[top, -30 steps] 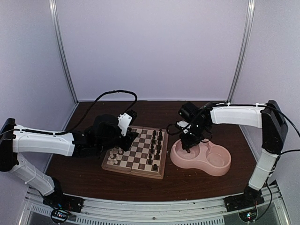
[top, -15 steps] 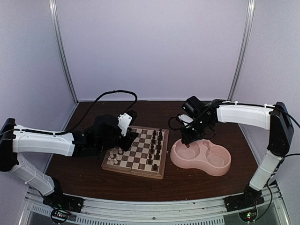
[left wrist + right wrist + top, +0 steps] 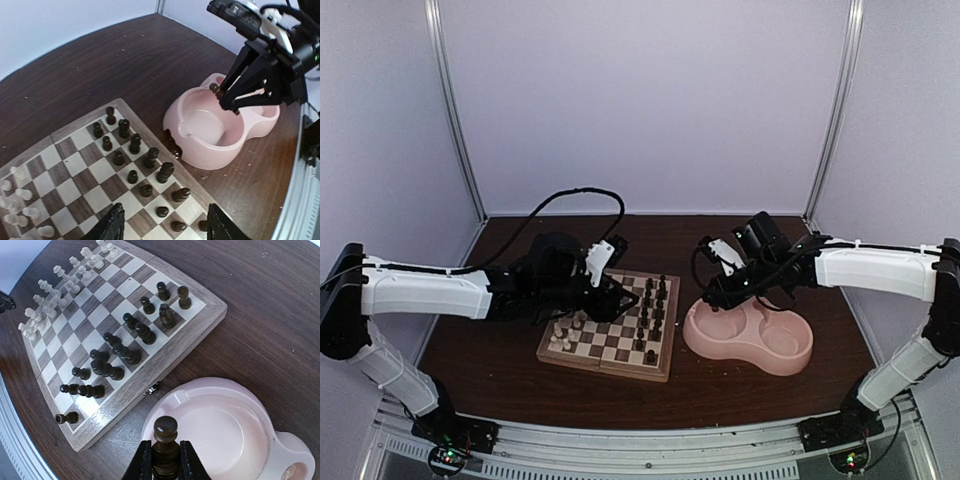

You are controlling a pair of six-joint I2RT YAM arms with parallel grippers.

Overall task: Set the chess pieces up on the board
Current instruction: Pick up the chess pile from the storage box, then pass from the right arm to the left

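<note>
The board [image 3: 603,366] lies at the middle of the table, with cream chess pieces [image 3: 563,335] along its left side and dark chess pieces [image 3: 651,305] along its right. My left gripper [image 3: 611,301] hovers over the board, open and empty. In the left wrist view its fingertips [image 3: 113,224] straddle the dark rows [image 3: 145,165]. My right gripper [image 3: 165,460] is shut on a dark pawn [image 3: 165,432], held tilted well over above the left rim of the pink double bowl [image 3: 240,395]. The left wrist view also shows that pawn [image 3: 215,88] in the right gripper [image 3: 220,96].
The pink double bowl [image 3: 750,338] sits right of the board, close to its edge; its left basin [image 3: 202,125] looks empty. A metal latch [image 3: 152,388] sticks out of the board's side toward the bowl. Booth walls stand behind and at both sides.
The left gripper has opened and moved right, further over the board. The right arm's wrist has swung right and lower, with the pawn still held above the bowl's left basin.
</note>
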